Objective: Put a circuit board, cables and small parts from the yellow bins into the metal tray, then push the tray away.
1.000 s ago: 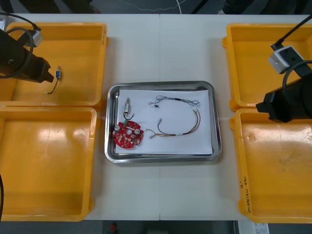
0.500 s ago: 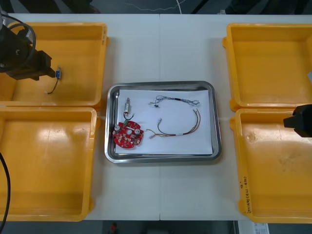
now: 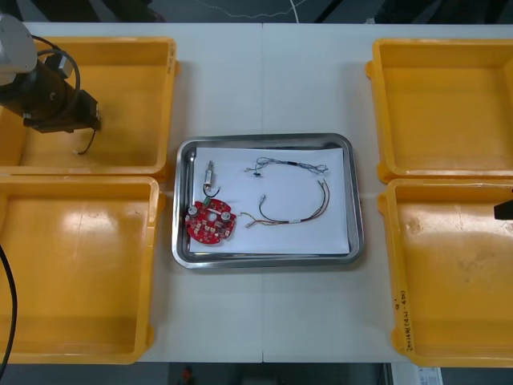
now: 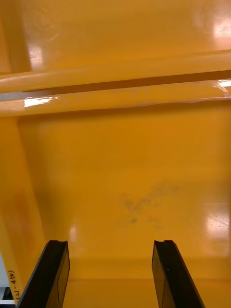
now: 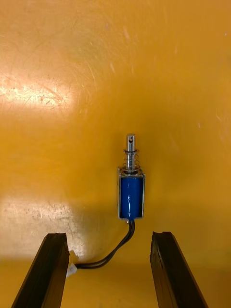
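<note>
The yellow bins [image 3: 80, 265] are glossy plastic, their floors finely scratched. The metal tray [image 3: 272, 259] has a shiny, smooth rim and matt white paper [image 3: 280, 237] inside. The worktop [image 3: 264, 72] looks matt. The small metal part [image 5: 131, 190] has a glossy body.

Your left tool [image 5: 109, 236] carries two black fingers [image 5: 45, 269]: flat, matte slabs that widen toward the base, with square-cut tips and a narrow bevel along the inner edge. Just behind that tool you have a black, blocky wrist [image 3: 60, 108], and behind the wrist a smooth, rounded link [image 3: 14, 48] in pale grey. A thin black cable [image 3: 72, 62] arcs over the wrist. Your right tool [image 4: 110, 243] has two black slab fingers of like shape, their edges faintly glossy.
</note>
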Robot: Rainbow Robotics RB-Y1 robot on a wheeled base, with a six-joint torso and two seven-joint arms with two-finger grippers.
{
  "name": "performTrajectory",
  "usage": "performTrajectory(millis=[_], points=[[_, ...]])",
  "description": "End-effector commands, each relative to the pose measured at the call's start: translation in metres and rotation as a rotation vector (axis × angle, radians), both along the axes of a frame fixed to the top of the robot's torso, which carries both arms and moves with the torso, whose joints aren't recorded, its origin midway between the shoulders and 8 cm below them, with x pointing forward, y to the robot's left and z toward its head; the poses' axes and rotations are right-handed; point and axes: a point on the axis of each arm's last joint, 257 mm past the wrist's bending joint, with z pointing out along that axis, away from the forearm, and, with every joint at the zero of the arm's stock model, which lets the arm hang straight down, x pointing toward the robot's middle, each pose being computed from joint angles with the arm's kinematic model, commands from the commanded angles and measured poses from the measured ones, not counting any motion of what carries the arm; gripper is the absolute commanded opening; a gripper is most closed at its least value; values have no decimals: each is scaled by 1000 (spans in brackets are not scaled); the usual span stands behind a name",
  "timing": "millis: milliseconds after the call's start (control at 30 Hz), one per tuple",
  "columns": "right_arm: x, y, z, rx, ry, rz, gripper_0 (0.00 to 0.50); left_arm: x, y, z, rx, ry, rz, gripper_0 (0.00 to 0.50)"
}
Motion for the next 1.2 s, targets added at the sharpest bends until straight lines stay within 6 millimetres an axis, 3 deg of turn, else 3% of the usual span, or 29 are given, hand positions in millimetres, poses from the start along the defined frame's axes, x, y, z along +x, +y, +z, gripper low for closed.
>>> performTrajectory(millis=[33, 433, 800, 833, 900, 933, 1200], points=[[-2, -29, 8, -45, -2, -57, 500, 23, -16, 26, 8, -75, -30, 500], [-3, -41, 9, -69, 16, -61, 500, 41, -28, 17, 12, -108, -28, 500], [-4, -40, 11, -67, 18, -51, 500, 41, -29, 15, 22, -107, -40, 492], [-4, -40, 10, -66, 18, -51, 500, 41, -29, 15, 24, -106, -40, 426], [-3, -39, 11, -61, 16, -51, 500, 41, -29, 13, 40, -102, -49, 75], [-3, -38, 11, -60, 16, -48, 500, 41, -29, 12, 47, -100, -51, 0], [-3, -38, 11, -60, 17, -49, 500, 41, -28, 10, 59, -100, -55, 0]])
